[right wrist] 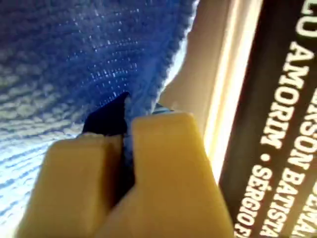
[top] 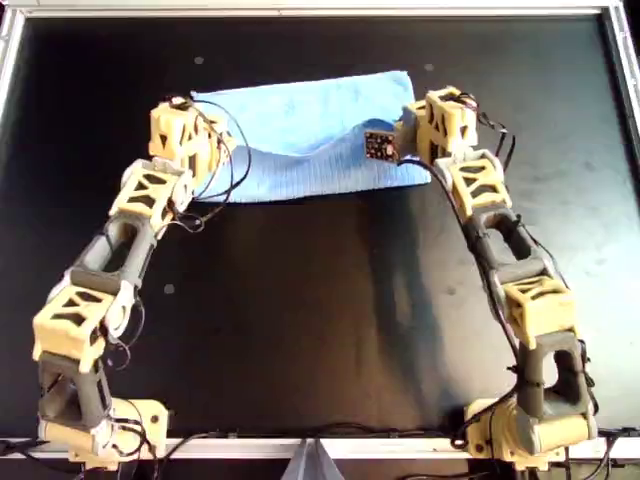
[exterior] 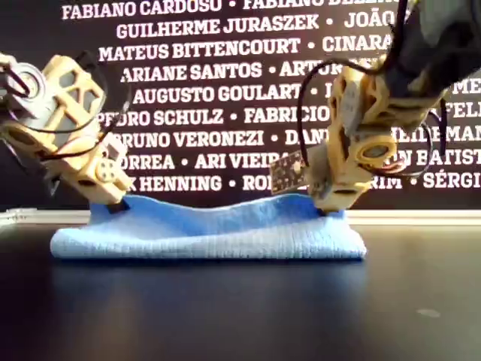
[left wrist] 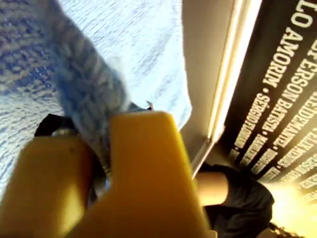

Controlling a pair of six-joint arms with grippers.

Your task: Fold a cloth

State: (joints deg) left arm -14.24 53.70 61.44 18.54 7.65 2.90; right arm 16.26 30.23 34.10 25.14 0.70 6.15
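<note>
The light blue ribbed cloth (top: 310, 120) lies at the far side of the black table, partly doubled over, and sags between two raised corners in the exterior view (exterior: 210, 229). One yellow arm holds it at the overhead view's left (top: 215, 150), the other at the overhead view's right (top: 415, 140). The wrist views do not show which arm is which. In the first wrist view my first gripper (left wrist: 101, 144) is shut on a bunched fold of the cloth (left wrist: 124, 49). In the second wrist view my second gripper (right wrist: 126, 134) is shut on the cloth's edge (right wrist: 74, 49).
The black table (top: 320, 300) has a white metal rim (top: 300, 10) just beyond the cloth. A dark wall with white printed names (exterior: 225, 98) stands behind it. Both arms reach in from bases at the overhead view's bottom corners (top: 100, 420) (top: 530, 430).
</note>
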